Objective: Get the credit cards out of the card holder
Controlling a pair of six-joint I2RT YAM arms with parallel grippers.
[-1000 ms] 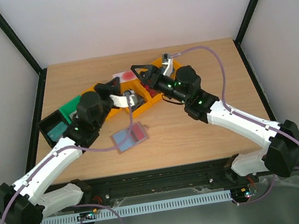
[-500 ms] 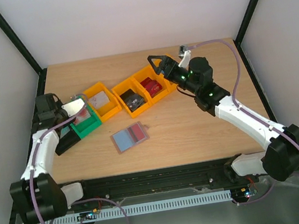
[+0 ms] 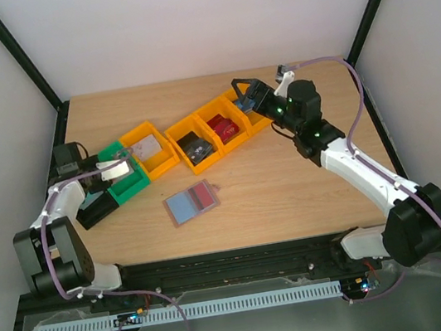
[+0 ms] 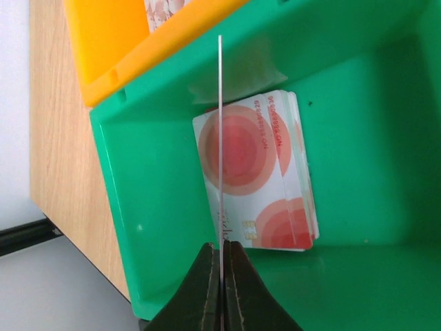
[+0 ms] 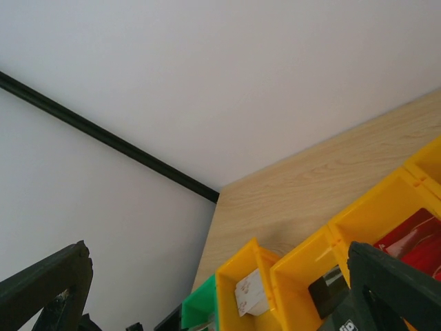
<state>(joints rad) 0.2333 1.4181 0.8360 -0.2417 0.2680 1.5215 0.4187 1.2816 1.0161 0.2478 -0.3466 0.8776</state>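
Only a thin white edge shows of the card (image 4: 220,138) pinched in the closed left gripper (image 4: 222,265); its face cannot be read. It hangs above the stack of cards (image 4: 258,183) in the green bin (image 4: 386,103). The right gripper (image 3: 246,97), spread wide and empty, partly hides the orange bins' (image 3: 162,168) 3 o'clock end. The card holder (image 3: 191,202) lies open at their 6 o'clock.

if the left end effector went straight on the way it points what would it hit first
Likely the stack of pink cards in the green bin, with the thin card clamped in the left end effector touching first; depth is unclear.
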